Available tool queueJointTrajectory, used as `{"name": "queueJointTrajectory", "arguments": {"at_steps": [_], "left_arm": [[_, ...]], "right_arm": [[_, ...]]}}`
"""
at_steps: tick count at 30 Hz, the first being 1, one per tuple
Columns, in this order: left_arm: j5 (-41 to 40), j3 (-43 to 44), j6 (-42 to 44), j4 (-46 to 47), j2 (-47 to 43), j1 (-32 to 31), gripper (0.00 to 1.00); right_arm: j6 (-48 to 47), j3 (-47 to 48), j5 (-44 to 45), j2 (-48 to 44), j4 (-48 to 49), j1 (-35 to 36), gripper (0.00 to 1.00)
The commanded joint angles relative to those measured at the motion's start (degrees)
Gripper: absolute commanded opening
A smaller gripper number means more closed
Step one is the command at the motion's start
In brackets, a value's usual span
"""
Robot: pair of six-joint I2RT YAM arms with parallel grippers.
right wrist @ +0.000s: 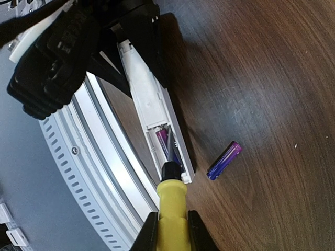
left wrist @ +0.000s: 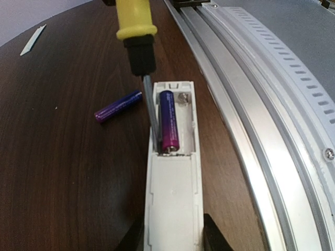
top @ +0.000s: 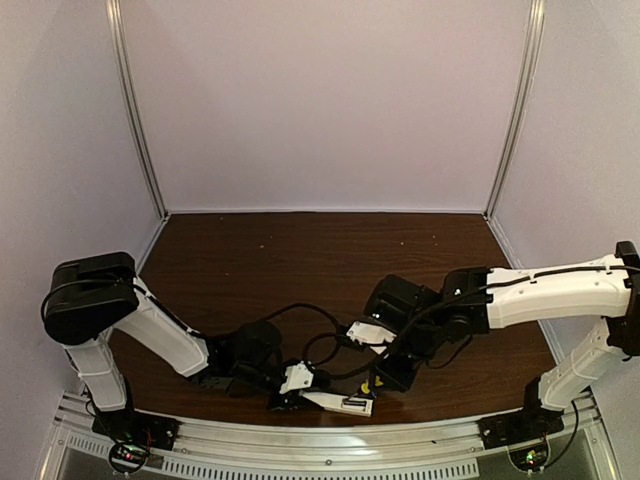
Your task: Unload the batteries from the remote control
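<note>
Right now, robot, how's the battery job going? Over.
Left gripper clamps remote control; right gripper grips screwdriver. One loose battery on table; second battery in compartment, screwdriver tip beside it. Nothing blocking.

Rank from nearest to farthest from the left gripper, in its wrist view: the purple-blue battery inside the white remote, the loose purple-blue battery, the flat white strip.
From the left gripper:
1. Purple-blue battery in the white remote, straight ahead.
2. Loose purple-blue battery, on the table, left of the remote in view.
3. Flat white strip, far upper-left corner.
</note>
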Motion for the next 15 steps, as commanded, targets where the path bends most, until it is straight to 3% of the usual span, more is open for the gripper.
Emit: {"name": "queueJointTrajectory", "arguments": {"at_steps": [1, 15], "left_arm": [[0.1, 0.3, 1.8, 4.2, -0.7, -0.5, 0.00], [-0.1, 0.4, 1.7, 4.1, -0.7, -0.5, 0.00]], "right_arm": [[4.3, -4.0, 4.5, 2.8, 4.3, -2.4, 0.00], [14.9, -5.1, 7.7, 2.3, 4.6, -3.5, 0.00]]}}
